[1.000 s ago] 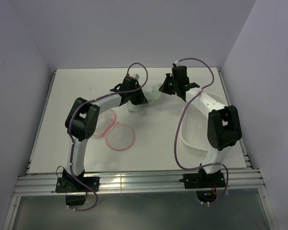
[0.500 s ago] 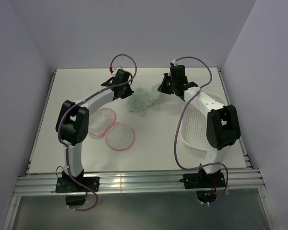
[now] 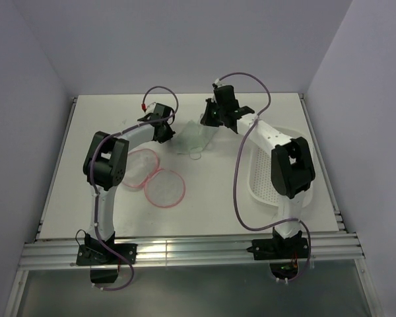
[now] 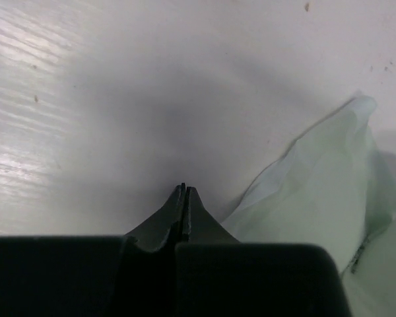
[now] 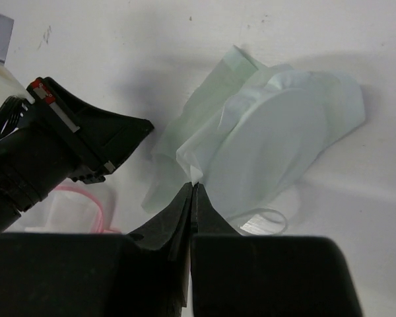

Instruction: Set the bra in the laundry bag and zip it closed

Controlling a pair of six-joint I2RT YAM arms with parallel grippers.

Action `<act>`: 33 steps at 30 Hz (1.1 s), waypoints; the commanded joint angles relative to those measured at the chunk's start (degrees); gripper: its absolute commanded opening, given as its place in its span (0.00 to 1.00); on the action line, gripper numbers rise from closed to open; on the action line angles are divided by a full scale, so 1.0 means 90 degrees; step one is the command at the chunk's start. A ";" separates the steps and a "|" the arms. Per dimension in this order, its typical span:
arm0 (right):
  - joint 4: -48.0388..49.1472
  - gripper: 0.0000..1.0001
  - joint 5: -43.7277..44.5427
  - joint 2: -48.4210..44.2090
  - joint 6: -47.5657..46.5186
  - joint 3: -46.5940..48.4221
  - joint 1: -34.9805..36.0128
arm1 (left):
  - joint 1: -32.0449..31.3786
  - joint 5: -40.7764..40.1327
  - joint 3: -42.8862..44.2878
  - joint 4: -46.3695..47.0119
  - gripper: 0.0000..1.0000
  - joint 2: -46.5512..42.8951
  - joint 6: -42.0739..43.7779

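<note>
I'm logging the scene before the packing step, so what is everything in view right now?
bra: one, pale mint-white, far centre
laundry bag: one, two open pink-rimmed mesh discs, left of centre
basket: one, white perforated, right side
table: one, white, under everything
left pincer: one, black, shut, empty, beside the bra
right pincer: one, black, shut on the bra's edge

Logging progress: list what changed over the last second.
The left end effector backed left off the bra and shut empty. The right end effector swung left, carrying the bra edge it pinches. The bag and basket stayed put.
</note>
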 commanded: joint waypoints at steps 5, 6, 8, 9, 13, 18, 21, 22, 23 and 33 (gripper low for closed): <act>-0.0198 0.00 -0.0205 0.0714 -0.0079 0.0793 0.0257 | -0.0035 0.0670 -0.0093 0.0495 0.00 0.0179 -0.0143; -0.0179 0.00 -0.0254 0.0793 -0.0021 0.0832 0.0286 | -0.0035 0.0689 -0.0132 0.0525 0.00 0.0140 -0.0143; -0.0149 0.00 -0.0352 0.1046 0.0057 0.0969 0.0374 | -0.0035 0.0758 -0.0191 0.0565 0.00 0.0120 -0.0124; -0.0140 0.00 -0.0459 0.1135 0.0125 0.1027 0.0404 | -0.0035 0.0787 -0.0210 0.0603 0.00 0.0120 -0.0124; -0.0032 0.00 -0.0684 0.1486 0.0282 0.1116 0.0521 | -0.0035 0.0895 -0.0337 0.0721 0.00 0.0120 -0.0124; 0.0085 0.24 -0.0685 0.1614 0.0487 0.0941 0.0560 | -0.0044 0.0983 -0.0405 0.0809 0.00 0.0101 -0.0133; 0.0163 0.36 -0.0529 0.1429 0.0507 0.0813 0.0550 | -0.0044 0.0992 -0.0425 0.0828 0.00 0.0072 -0.0124; 0.0153 0.45 -0.0451 0.1351 0.0507 0.0842 0.0550 | -0.0044 0.1002 -0.0445 0.0838 0.00 0.0071 -0.0124; 0.0057 0.49 -0.0402 0.1331 0.0478 0.0910 0.0550 | -0.0044 0.1012 -0.0445 0.0857 0.00 0.0062 -0.0124; -0.0413 0.61 0.0418 0.0902 0.0497 0.1419 0.0502 | -0.0035 0.1080 -0.0484 0.0897 0.00 -0.0046 -0.0065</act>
